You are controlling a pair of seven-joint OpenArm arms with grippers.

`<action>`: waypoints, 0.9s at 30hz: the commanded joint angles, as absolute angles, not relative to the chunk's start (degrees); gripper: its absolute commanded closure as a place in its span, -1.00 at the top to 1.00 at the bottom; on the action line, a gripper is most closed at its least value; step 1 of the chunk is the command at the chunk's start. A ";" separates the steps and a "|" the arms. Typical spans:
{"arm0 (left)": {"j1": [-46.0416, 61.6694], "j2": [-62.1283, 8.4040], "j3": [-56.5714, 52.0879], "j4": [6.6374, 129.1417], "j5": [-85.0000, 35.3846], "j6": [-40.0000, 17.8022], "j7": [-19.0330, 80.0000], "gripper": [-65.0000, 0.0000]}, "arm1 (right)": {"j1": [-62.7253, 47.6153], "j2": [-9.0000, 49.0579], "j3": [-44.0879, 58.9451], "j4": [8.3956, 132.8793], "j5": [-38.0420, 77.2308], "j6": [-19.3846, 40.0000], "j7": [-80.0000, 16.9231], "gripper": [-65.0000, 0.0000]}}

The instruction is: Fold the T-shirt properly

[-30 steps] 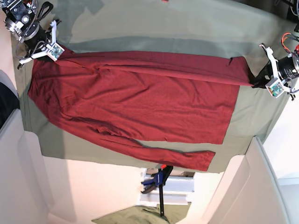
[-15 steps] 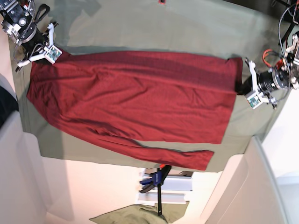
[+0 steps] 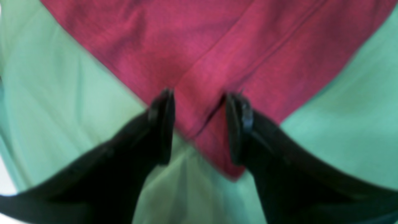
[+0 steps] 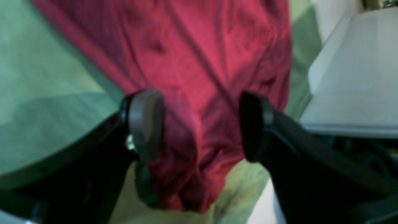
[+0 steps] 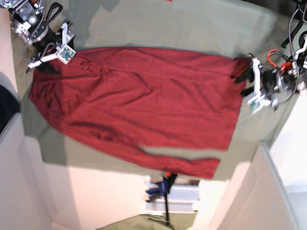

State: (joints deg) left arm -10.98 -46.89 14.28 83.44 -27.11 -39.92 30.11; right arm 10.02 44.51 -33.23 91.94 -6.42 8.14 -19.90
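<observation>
Spread flat across an olive-green cloth sheet: a large dark red long-sleeved T-shirt of thin soft knit, body smoothed out, one sleeve trailing along the near edge toward a blue and black clamp below the sheet.

At the base view's right, the left gripper, black fingers apart, straddling a doubled corner of the shirt's hem; in the left wrist view, fabric lying between the two pads, no clamping visible.

At the base view's left, the right gripper, poised over the shoulder end; in the right wrist view, fingers likewise spread, a bunched ridge of red cloth between them, not pinched as far as can be told. A pale grey surface to one side.

Step in hand, by appearance: a lengthwise fold of the far side just laid down, both grippers having just let go of its edge.

Next move, in all likelihood: closing both pairs of fingers on the far edge together, lifting only slightly, and carrying that edge toward the near side with even tension. Thin knit apt to slip or drag the green sheet along; a firm pinch on shirt alone needed.
</observation>
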 commanded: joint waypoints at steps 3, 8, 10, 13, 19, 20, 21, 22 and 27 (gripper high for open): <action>-10.83 -50.68 13.65 90.52 -32.42 -40.00 34.11 -0.07 | 10.70 46.33 -32.42 95.04 -6.59 9.30 -25.82 0.19; -4.99 -53.39 13.65 99.59 -35.24 -40.00 35.59 -0.07 | 7.77 50.57 -32.42 96.16 -6.46 9.41 -27.44 0.19; -3.16 -53.15 13.65 100.49 -34.94 -40.00 35.31 -0.07 | 6.50 52.01 -32.42 96.03 -6.68 9.41 -27.38 0.19; -1.48 -51.88 13.65 100.44 -34.85 -40.00 34.89 -0.07 | 5.85 52.51 -32.42 94.50 -6.61 9.41 -26.85 0.19; 0.89 -50.35 13.65 100.42 -30.68 -40.00 34.00 -0.07 | 6.68 50.70 -32.42 89.84 -6.66 9.39 -23.57 0.19; 1.10 -50.13 13.65 100.40 -29.54 -40.00 33.47 -0.07 | 6.81 50.26 -32.42 89.12 -6.66 9.39 -22.98 0.19; 1.34 -49.98 13.65 100.31 -28.75 -40.00 32.80 -0.07 | 6.87 49.89 -32.42 88.53 -6.66 9.39 -22.65 0.19; 1.67 -50.00 13.65 100.22 -28.03 -40.00 32.29 -0.07 | 6.96 49.43 -32.42 88.03 -6.79 9.39 -22.57 0.19; 3.51 -50.00 13.65 100.09 -24.05 -40.00 30.20 -0.07 | 7.14 48.56 -32.42 85.34 -7.99 9.37 -20.82 0.19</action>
State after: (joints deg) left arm 4.14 -48.75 14.31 99.55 -23.83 -39.94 31.07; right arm 6.42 47.77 -32.84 85.36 -8.12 8.12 -19.90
